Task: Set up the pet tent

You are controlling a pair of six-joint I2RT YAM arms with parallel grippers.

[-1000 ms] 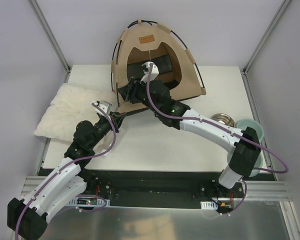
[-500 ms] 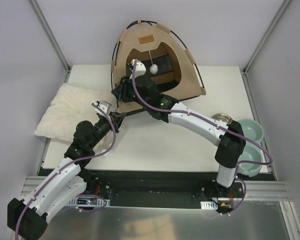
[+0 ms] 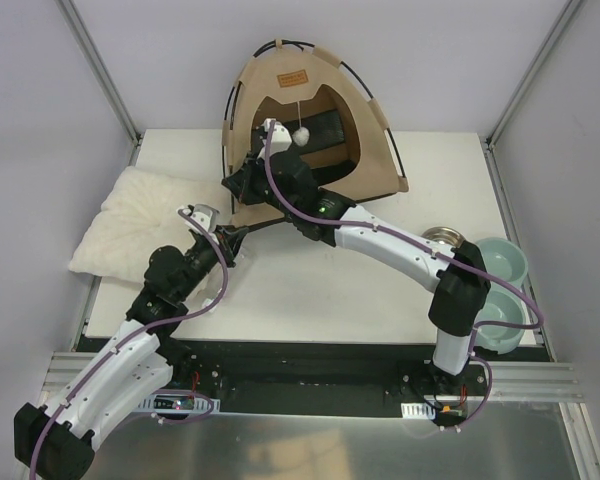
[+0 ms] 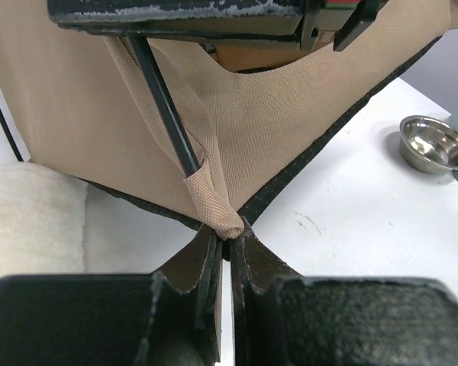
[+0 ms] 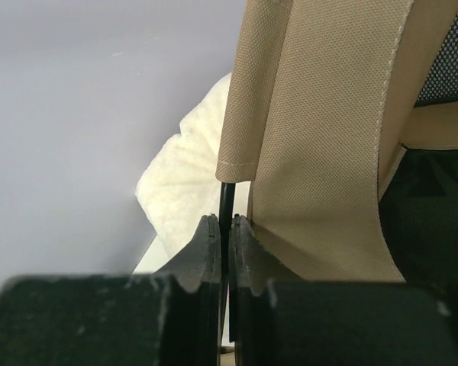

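Note:
The pet tent (image 3: 310, 100) stands upright at the back of the table, tan with a brown label patch (image 3: 295, 77) and a white pompom (image 3: 302, 131) hanging in the arched doorway. My left gripper (image 3: 232, 236) is shut on the tent's front left corner pocket (image 4: 227, 221), where a thin black pole (image 4: 164, 107) ends. My right gripper (image 3: 232, 183) is at the tent's left side. In the right wrist view it (image 5: 226, 223) is shut on the black pole (image 5: 227, 200), just below a tan fabric sleeve (image 5: 244, 114).
A cream fluffy pillow (image 3: 140, 215) lies left of the tent, close to both grippers. A steel bowl (image 3: 443, 238) and teal bowls (image 3: 505, 262) sit at the right edge. Metal frame posts (image 3: 100, 70) rise at the back corners.
My right arm moved slightly left at the tent's left side, and its gripper closed on the pole. The left gripper kept its hold on the corner.

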